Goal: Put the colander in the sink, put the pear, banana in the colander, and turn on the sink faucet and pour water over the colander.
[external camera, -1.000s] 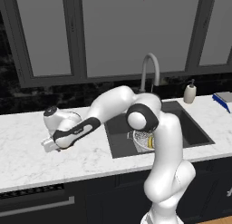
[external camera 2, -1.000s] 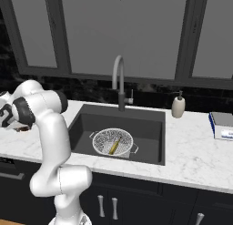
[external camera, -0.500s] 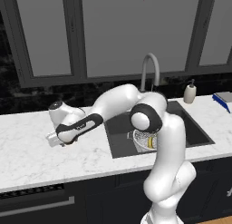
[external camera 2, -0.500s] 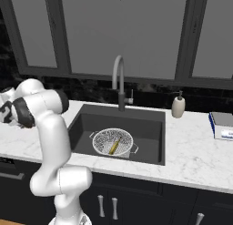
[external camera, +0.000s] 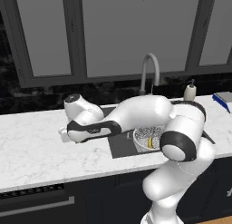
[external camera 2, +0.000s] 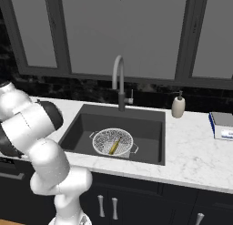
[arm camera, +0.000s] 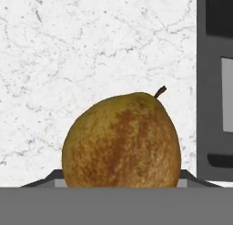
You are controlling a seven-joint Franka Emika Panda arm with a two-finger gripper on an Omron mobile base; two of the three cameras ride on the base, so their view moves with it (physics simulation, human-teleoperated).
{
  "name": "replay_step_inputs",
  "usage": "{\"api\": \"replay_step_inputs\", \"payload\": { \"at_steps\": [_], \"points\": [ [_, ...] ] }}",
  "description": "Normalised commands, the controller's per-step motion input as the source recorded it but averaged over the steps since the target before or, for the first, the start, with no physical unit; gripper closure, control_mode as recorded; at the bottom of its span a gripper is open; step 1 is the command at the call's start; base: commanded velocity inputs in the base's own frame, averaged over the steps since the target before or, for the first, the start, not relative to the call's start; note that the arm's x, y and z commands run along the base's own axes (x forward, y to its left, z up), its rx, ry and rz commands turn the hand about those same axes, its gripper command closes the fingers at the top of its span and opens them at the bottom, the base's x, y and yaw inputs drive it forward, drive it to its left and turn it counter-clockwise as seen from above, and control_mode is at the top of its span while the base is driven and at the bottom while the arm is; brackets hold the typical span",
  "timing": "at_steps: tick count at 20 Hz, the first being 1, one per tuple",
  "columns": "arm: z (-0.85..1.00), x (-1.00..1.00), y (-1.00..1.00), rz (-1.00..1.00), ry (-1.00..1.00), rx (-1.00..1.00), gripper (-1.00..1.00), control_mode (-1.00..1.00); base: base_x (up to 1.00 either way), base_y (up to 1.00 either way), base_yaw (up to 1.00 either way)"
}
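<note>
Pear (arm camera: 122, 142) sits right up against my hand camera, golden-brown with its stem up, between the two dark fingertips of the gripper (arm camera: 118, 178). The jaws stand partly closed on either side of it, so I judge the fruit gripped, though I cannot tell whether it is off the stone yet. Over the last second the gripper (external camera: 63, 134) has drifted a little toward the basin from the left stretch of counter and the elbow has swung in over the sink's near edge, while the jaws narrowed only slightly. I read that as the grasp settling and the carry beginning. The colander (external camera 2: 98, 136) is already on the floor of the sink (external camera 2: 145, 128) with the banana (external camera 2: 113, 145) lying across its middle, so the pear is the last thing to go in before the water. The sink faucet (external camera 2: 118, 78) arches over the back rim, with no stream that I can see. In the hand view the dark sink edge runs down the right side, near the pear. The counter (external camera 2: 195, 151) is white veined marble. A white soap bottle (external camera 2: 178, 105) stands at the basin's right rear corner, and a blue-and-white object (external camera 2: 222, 125) lies further right. Behind is a black backsplash under grey glazed panels, with dark cabinet fronts (external camera 2: 150, 196) below.
</note>
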Motion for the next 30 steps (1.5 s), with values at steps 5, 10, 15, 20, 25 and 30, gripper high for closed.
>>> {"api": "replay_step_inputs", "payload": {
  "at_steps": [5,10,15,20,25,30],
  "points": [
    [0.34,-0.09,-1.00,-0.24,0.00,0.01,1.00,-1.00,0.00,0.00,0.00],
    [0.07,0.01,-1.00,-0.28,0.00,0.00,1.00,-1.00,0.00,0.00,0.00],
    [0.00,0.20,-0.95,-0.25,0.00,0.00,1.00,-1.00,0.00,0.00,0.00],
    [0.00,0.43,-0.82,-0.21,0.00,0.00,1.00,-1.00,0.00,0.00,0.00],
    [-0.08,0.46,-0.59,-0.16,0.00,0.00,1.00,-1.00,0.00,0.00,0.00],
    [-0.35,0.30,-0.38,-0.11,0.00,-0.01,1.00,-1.00,0.00,0.00,0.00]
  ]
}}
